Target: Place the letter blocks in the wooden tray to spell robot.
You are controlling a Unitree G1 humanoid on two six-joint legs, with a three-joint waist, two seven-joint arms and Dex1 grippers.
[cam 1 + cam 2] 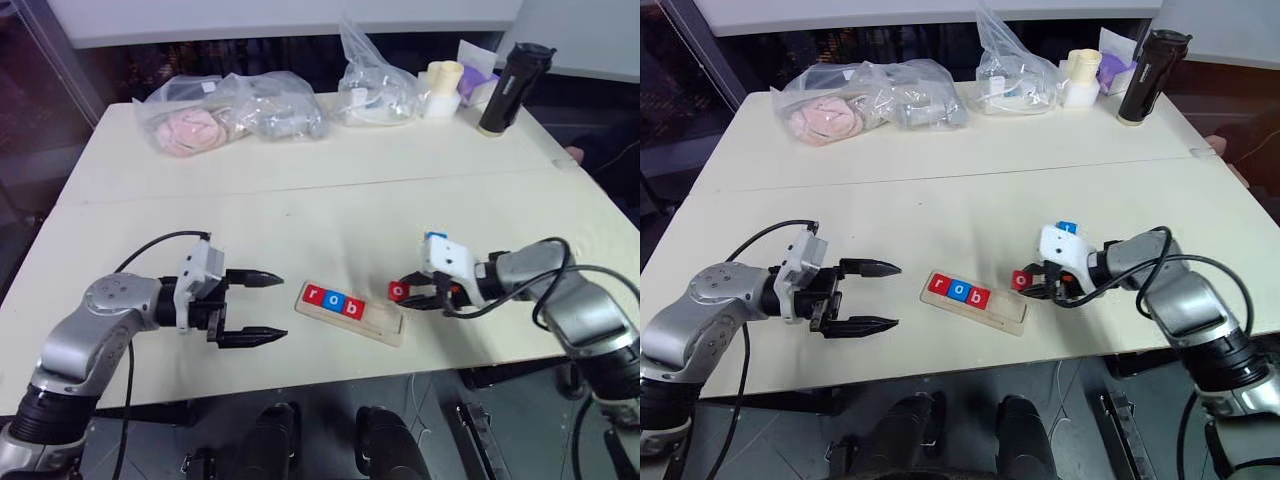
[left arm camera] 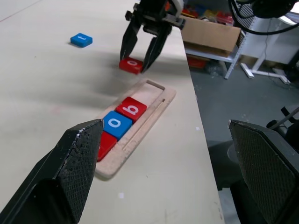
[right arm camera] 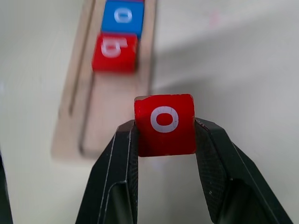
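Left eye view: three letter tiles (image 1: 333,301), red, blue, red, sit in the wooden tray (image 1: 385,328) near the tabletop (image 1: 300,200) front edge. Left claw (image 1: 262,306) is spread wide beside it. Right claw (image 1: 410,294) pinches a fourth, red "o" tile (image 3: 164,122) just off the tray's free end. One blue tile (image 2: 81,39) lies beyond.

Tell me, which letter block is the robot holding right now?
The red o block, pinched in the right gripper beside the wooden tray. The r, blue o and b sit in the tray; another blue block lies loose.
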